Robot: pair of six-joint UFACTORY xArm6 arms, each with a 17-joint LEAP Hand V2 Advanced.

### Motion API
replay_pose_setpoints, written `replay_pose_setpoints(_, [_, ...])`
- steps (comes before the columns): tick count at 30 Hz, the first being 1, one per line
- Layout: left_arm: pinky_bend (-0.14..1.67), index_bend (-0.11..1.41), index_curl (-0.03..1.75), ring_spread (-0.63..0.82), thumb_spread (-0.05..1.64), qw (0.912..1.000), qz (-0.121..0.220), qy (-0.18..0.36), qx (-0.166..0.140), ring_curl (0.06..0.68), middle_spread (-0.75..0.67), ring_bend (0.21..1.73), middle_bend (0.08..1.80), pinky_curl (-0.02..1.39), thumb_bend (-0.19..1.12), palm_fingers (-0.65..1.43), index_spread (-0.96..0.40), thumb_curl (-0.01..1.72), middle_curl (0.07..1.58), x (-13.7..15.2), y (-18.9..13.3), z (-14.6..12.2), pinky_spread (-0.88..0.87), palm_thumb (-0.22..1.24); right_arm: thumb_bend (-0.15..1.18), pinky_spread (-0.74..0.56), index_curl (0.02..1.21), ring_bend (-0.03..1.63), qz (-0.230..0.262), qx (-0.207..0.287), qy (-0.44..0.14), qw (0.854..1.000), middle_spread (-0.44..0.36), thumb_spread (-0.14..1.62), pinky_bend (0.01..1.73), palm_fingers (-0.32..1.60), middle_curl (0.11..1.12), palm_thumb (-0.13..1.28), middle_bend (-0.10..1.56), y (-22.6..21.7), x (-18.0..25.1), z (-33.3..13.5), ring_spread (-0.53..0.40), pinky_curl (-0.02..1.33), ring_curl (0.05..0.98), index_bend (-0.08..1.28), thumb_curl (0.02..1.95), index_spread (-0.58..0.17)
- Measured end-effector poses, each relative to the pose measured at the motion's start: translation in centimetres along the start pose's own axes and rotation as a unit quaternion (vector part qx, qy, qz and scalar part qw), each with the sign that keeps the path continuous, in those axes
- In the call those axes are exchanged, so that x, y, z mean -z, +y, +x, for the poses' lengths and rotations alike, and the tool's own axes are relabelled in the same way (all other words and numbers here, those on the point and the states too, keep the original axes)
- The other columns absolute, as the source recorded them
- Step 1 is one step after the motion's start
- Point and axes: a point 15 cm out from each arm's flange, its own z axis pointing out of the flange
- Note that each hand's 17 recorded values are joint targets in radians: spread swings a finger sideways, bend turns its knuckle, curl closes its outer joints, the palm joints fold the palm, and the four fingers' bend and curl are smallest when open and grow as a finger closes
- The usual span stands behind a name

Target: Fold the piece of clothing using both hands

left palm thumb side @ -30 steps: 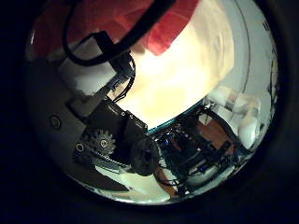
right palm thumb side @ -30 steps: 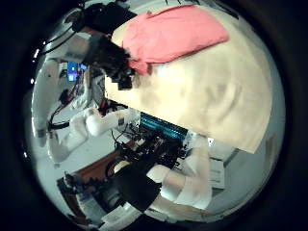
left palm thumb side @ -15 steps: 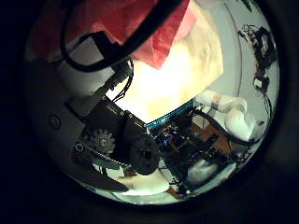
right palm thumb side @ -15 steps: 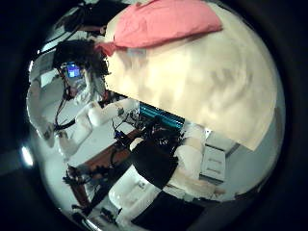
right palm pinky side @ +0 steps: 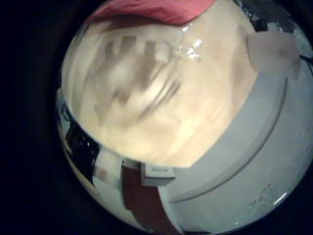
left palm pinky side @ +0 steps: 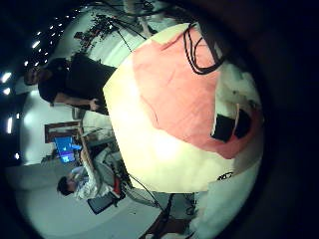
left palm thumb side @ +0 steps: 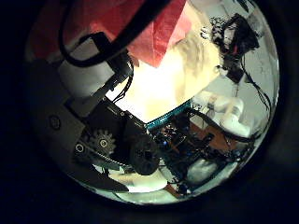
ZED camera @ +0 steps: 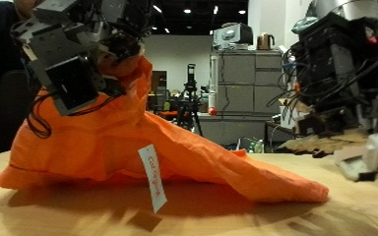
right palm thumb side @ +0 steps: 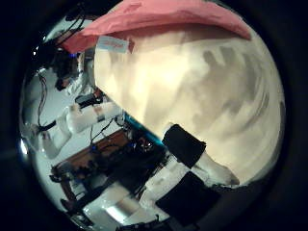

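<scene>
L hand (ZED camera: 74,54) is up high over the table (ZED camera: 353,214), fingers curled & pinching a fold of the orange garment (ZED camera: 176,147). The cloth peaks at that hand and slopes down to the tabletop, where the rest lies flat, white tag (ZED camera: 152,177) hanging on the near side. In the L little finger side view the garment (left palm pinky side: 184,90) is spread on the table below the palm, dark fingertips (left palm pinky side: 231,124) on its edge. R hand (ZED camera: 336,143) is low near the table, well apart from the cloth, fingers loose & roughly straight, holding nothing. What changed over the last sec: the R thumb side view has swung. Earlier the garment sat mid-frame w/ the other hand on its edge; now bare table fills it and the garment (right palm thumb side: 164,19) is only a strip at the rim, so that camera moved, not the cloth. L thumb side view has shifted, w/ a dark robot hand now in at the upper right, cloth (left palm thumb side: 140,33) still right at the palm, so the grip held. My read: only one hand is on the cloth, so the fold is not yet made and prob needs the R hand back on an edge before the L carries its side over.
</scene>
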Motion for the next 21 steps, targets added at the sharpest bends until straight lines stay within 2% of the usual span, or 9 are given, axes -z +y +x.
replay_pose_setpoints(6, [1.44,0.31,1.17,-0.43,0.97,1.0000,0.006,0.000,0.004,0.560,-0.66,1.46,0.75,0.59,-0.01,0.96,-0.70,0.73,1.29,1.3,-0.3,-0.4,-0.55,0.90,-0.02,0.10,0.33,0.26,0.002,-0.008,0.005,1.000,0.072,1.09,0.25,0.22,0.32,0.58,0.18,-1.0,-0.9,-1.2,0.135,0.30,0.262,0.18,0.29,-0.214])
replay_pose_setpoints(11, [1.43,0.27,1.22,-0.43,0.97,0.9999,0.013,-0.002,0.007,0.556,-0.66,1.45,0.74,0.58,-0.01,0.97,-0.70,0.73,1.30,2.4,-1.0,-0.8,-0.55,0.91,-0.02,0.04,0.33,0.31,0.050,-0.005,0.024,0.998,0.056,1.08,0.25,0.31,0.32,0.59,0.20,-2.7,0.9,-0.9,0.092,0.30,0.275,0.18,0.29,-0.208])
replay_pose_setpoints(16, [1.43,0.22,1.27,-0.43,0.97,0.9999,0.013,0.000,0.010,0.552,-0.67,1.44,0.72,0.58,-0.01,0.98,-0.70,0.73,1.31,3.0,-1.8,-1.1,-0.56,0.90,-0.02,0.00,0.34,0.33,0.038,-0.011,0.019,0.999,0.030,1.08,0.23,0.33,0.34,0.59,0.21,0.6,-1.8,-2.0,0.056,0.31,0.286,0.18,0.28,-0.217])
replay_pose_setpoints(21, [1.42,0.19,1.32,-0.43,0.97,0.9998,0.014,0.000,0.014,0.549,-0.67,1.43,0.70,0.57,-0.02,0.99,-0.70,0.73,1.32,3.6,-3.0,-1.4,-0.56,0.89,-0.02,0.00,0.35,0.35,0.045,-0.018,0.021,0.999,0.007,1.08,0.17,0.41,0.36,0.59,0.26,0.8,-1.4,-1.9,0.050,0.28,0.287,0.20,0.28,-0.221])
